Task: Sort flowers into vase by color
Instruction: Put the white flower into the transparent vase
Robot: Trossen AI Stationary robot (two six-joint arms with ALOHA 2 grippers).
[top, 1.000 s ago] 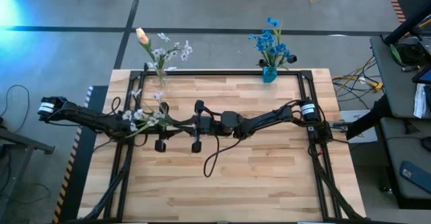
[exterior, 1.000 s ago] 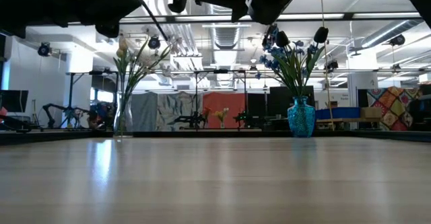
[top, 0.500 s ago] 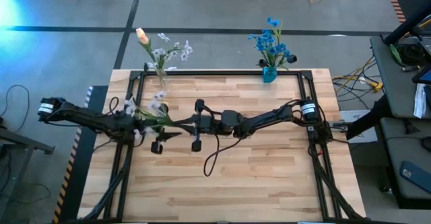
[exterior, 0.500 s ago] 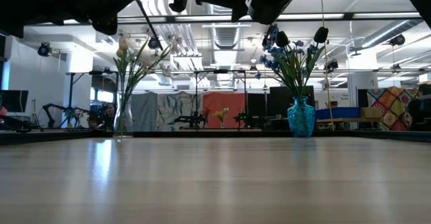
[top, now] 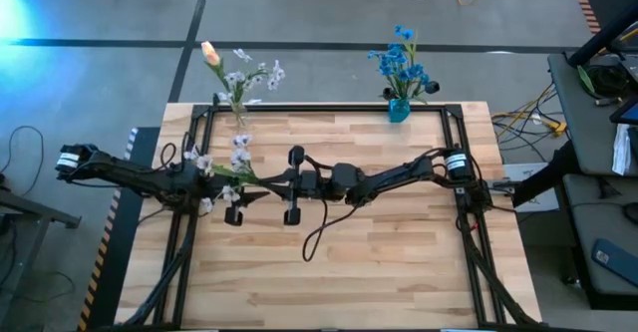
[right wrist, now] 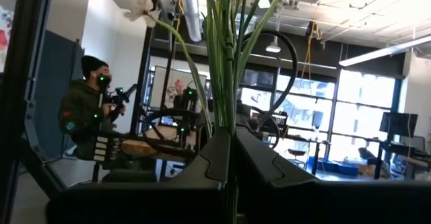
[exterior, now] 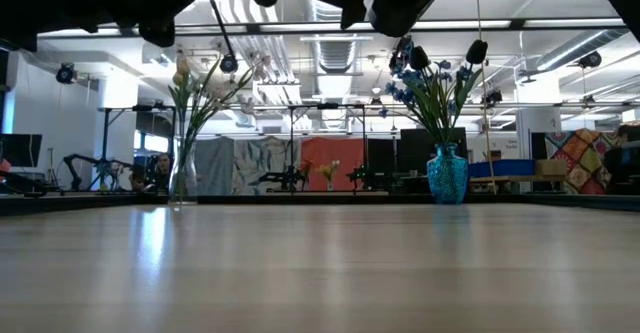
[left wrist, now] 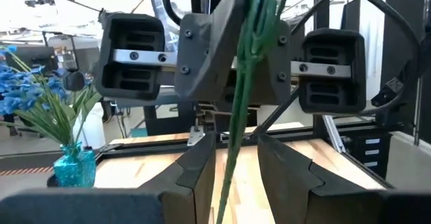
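While both dark arms meet above the middle of the pale wooden plank table [top: 379, 262], a sprig of pale white-lilac blossoms on thin green stems [top: 221, 165] runs between their claws. The right gripper [right wrist: 229, 158] has its fingers pressed fully together on the stems, which rise straight out from between its tips. The left gripper [left wrist: 236, 162] faces it with fingers partly apart, the same stems passing through the gap; whether they pinch cannot be told. Well beyond the claws, at the table's far edge, a clear glass vase [top: 237, 113] holds white blossoms and a peach bud, and a turquoise glass vase [top: 399, 109] holds blue blossoms.
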